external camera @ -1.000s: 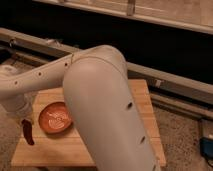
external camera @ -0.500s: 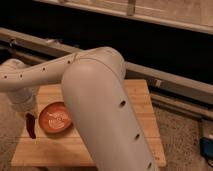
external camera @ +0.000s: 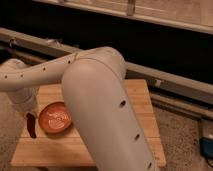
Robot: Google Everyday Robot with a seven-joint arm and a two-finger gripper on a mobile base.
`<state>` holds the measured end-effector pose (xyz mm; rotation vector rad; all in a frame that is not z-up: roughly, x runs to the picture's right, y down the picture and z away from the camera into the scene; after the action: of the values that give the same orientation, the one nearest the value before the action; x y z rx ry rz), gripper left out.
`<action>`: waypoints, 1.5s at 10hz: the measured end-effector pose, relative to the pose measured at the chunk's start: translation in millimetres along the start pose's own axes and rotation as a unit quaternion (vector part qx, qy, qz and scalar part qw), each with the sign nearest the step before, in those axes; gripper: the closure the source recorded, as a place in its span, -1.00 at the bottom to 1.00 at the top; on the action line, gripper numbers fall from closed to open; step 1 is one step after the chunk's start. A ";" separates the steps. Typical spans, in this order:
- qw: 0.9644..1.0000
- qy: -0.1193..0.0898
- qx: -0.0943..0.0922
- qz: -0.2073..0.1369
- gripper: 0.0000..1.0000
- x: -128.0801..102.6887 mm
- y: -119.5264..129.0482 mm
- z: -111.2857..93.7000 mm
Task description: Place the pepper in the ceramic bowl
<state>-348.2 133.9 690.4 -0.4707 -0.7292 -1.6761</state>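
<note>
**A:** What did the frame show?

**B:** A wooden table (external camera: 135, 107) stood in the lower middle of the frame, and a large pale robot arm (external camera: 102, 100) swept across it from the lower centre up and over to the left edge. The arm's bulk hid much of the tabletop.

**A:** And the gripper?

**B:** The gripper (external camera: 30, 116) hung at the lower left of the frame, under the arm's wrist, over the table's left edge. Its tips were lost against the dark pepper, so how far apart they stood could not be told.

**A:** Where was the pepper?

**B:** The pepper (external camera: 31, 126) hung upright directly below the gripper, a slim dark red shape with its tapered end pointing down. It appeared to be held from the top, though the grip itself could not be made out. It sat just to the left of the bowl, outside its rim.

**A:** The bowl?

**B:** The ceramic bowl (external camera: 55, 118) rested on the left part of the table, orange-red with whitish swirls inside, partly tucked behind the arm on its right side.

**A:** Anything else?

**B:** A long metal rail (external camera: 170, 80) ran across the dark background behind the table.
</note>
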 end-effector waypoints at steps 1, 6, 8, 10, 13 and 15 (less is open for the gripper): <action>1.000 -0.001 -0.005 0.006 1.00 0.7 6.5 4.4; 0.998 -0.018 -0.031 0.043 1.00 37.7 70.9 35.1; 0.998 -0.022 -0.037 0.041 0.85 46.1 73.4 48.9; 0.998 -0.019 -0.039 0.036 0.45 50.7 71.1 56.4; 0.999 -0.012 -0.037 0.032 -0.16 55.3 70.5 62.2; 0.999 -0.005 -0.039 0.032 -0.34 59.6 71.6 65.9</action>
<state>-297.4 128.1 792.4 -0.5533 -0.6515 -1.6482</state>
